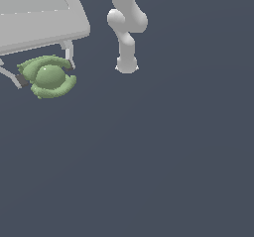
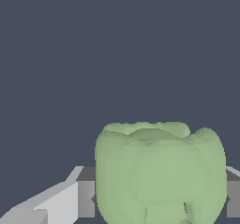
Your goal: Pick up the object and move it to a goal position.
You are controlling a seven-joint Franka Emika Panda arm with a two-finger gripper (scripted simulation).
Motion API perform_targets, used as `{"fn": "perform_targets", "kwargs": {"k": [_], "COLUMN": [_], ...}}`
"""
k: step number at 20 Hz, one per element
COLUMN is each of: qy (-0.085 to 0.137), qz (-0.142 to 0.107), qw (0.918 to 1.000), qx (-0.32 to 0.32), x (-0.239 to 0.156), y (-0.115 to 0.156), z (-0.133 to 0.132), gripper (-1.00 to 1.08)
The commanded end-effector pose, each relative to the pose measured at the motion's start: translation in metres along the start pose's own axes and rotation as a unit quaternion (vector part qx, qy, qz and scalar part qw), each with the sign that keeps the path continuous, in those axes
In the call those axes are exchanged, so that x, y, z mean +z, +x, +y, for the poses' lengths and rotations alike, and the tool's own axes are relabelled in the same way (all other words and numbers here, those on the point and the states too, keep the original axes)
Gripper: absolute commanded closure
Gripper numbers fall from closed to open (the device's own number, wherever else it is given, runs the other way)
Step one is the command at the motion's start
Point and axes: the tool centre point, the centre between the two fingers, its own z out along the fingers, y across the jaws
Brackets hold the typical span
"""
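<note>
The object point(image 1: 48, 77) is a small pale green lumpy thing with a rounded centre and curved ridges around it, at the exterior view's upper left. My white gripper point(image 1: 45, 74) reaches down around it, one finger point(image 1: 69, 57) on each side, pads against its flanks. In the wrist view the object point(image 2: 160, 171) fills the space between the two grey pads point(image 2: 86, 197), which press on both sides. The gripper point(image 2: 160, 197) is shut on the object. Whether the object rests on the dark floor or hangs just above it, I cannot tell.
The arm's white links and base point(image 1: 126, 30) rise at the top middle of the exterior view. The dark blue-grey floor point(image 1: 149, 156) spreads around everything. No goal marker shows.
</note>
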Motion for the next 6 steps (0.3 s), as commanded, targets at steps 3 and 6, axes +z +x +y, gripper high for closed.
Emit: {"fn": "perform_targets", "kwargs": {"k": [3,6], "qy": [0.001,0.001], "qz": [0.003,0.004], "qw": [1.0000,1.0000], "qx": [-0.004,-0.005], "x": [-0.0063,-0.0073], "y": [0.0013,0.0014], "z": [0.0035,0.0041], "gripper": [1.08,1.08]}}
